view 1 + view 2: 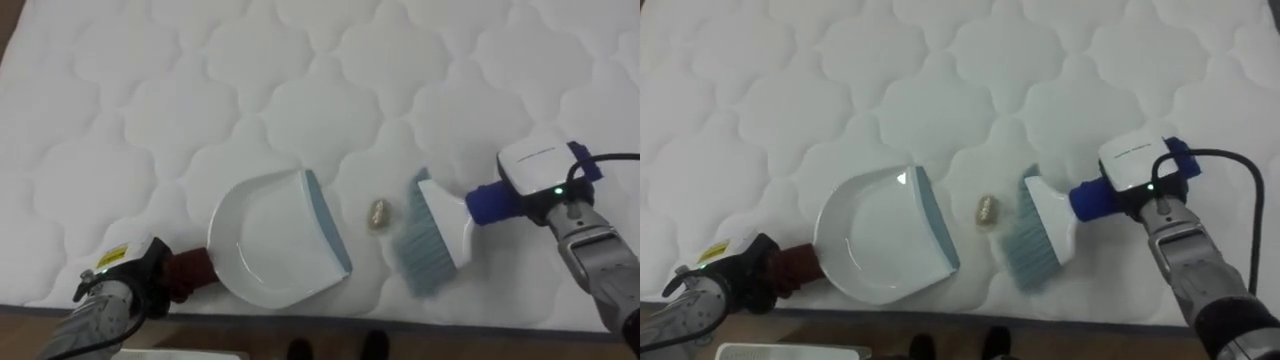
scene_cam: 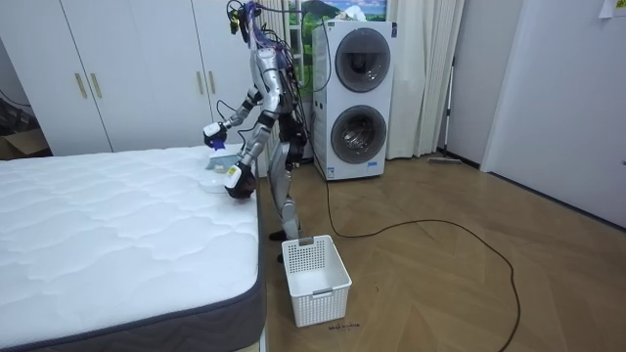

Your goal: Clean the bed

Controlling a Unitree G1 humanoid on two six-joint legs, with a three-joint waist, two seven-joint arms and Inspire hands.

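Fingers of the left hand [image 1: 138, 276] were clamped on the dark red handle of the dustpan [image 1: 270, 240], at 7 o'clock in the left eye view. Fingers of the right hand [image 1: 550, 185] were closed round the blue handle of the brush [image 1: 435, 235], at 3 o'clock. A small crumb [image 1: 378, 213] lay on the bed [image 1: 200, 80] near centre, between pan lip and bristles. It sat just beside both and seemed to touch neither. The pan looked empty, and the rest of the mattress in frame looked clean.

Room view: the robot stood at the bed's edge, leaning over it, with both arms out over the mattress at 10 o'clock. A white basket [image 2: 315, 279] sat on the floor at 6 o'clock.

Right eye view: same layout, with the pan at 8 o'clock, the crumb at centre and the brush at 3 o'clock.

Judged progress: both tools were held and lined up, but the crumb was not yet swept in. Sweeping it in and emptying the pan, probably into the basket, were left.
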